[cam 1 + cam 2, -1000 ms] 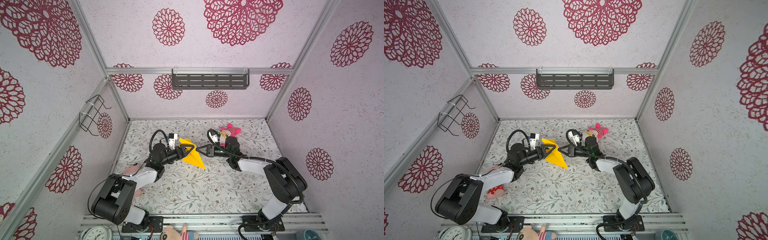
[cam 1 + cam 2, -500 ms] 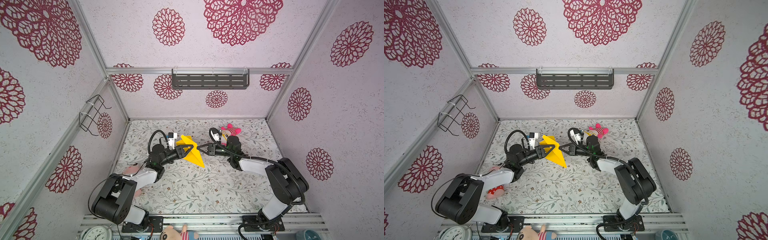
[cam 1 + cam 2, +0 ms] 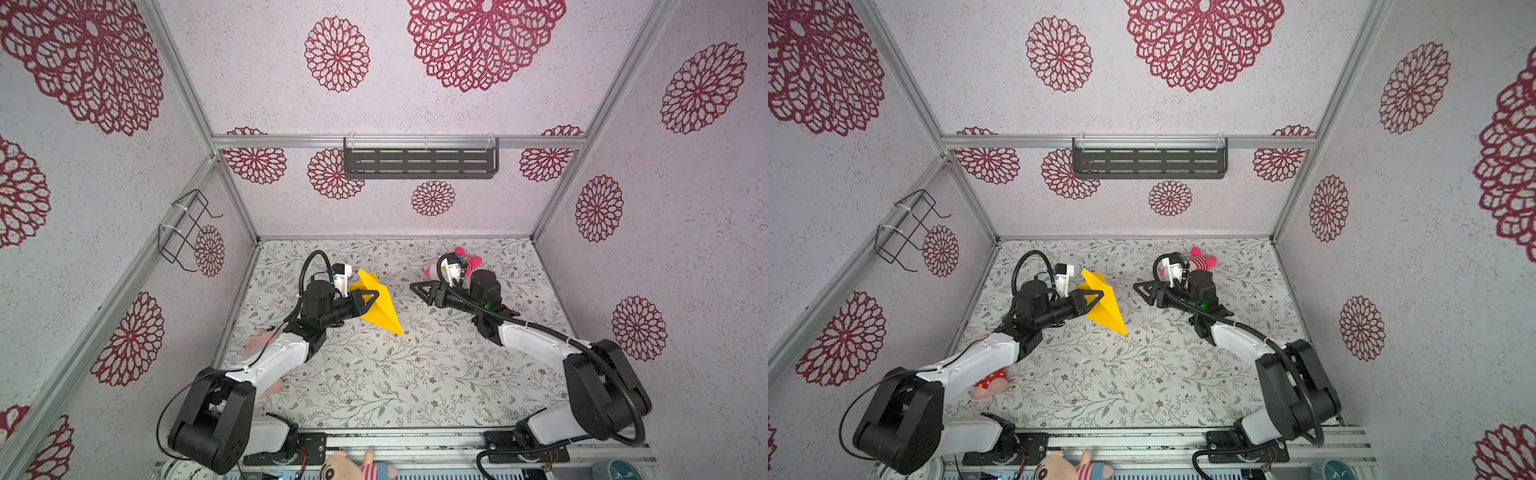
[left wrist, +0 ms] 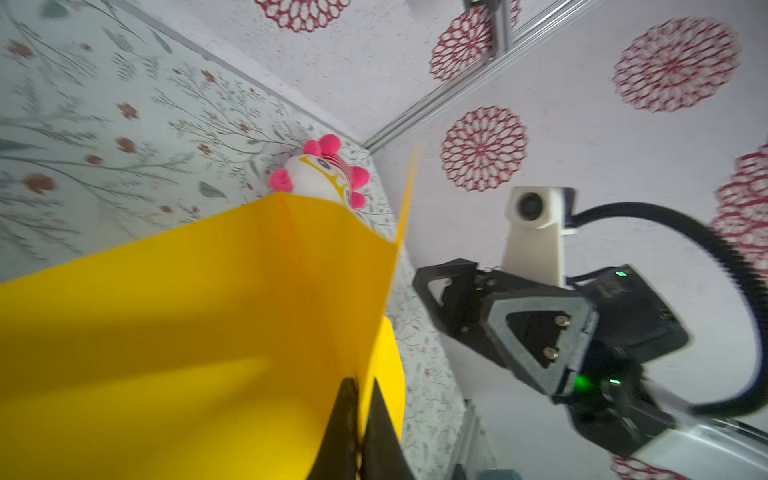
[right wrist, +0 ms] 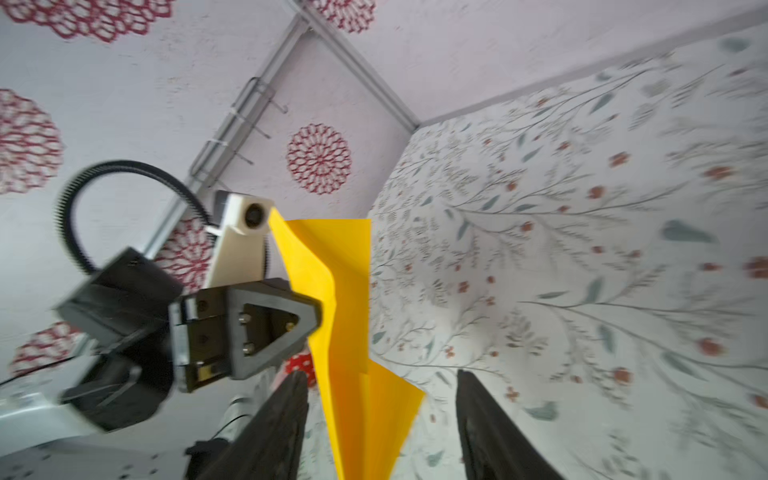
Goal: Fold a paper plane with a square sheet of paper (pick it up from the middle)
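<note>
Between your left gripper's [image 3: 375, 295] closed fingertips | paper plane [image 3: 384, 316] clamped at mid-edge | its long axis crosses those fingers, nose slanting down past them | your right gripper [image 3: 416, 288] faces it, fingers apart, empty, clear of the paper | left arm nearer

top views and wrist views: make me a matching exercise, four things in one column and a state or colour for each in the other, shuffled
1. left gripper
2. right gripper
3. paper plane
4. plush toy

A. open, holding nothing
B. pink and white
C. shut on the paper plane
D. yellow, folded to a point

Pairs: 1-C, 2-A, 3-D, 4-B
</note>
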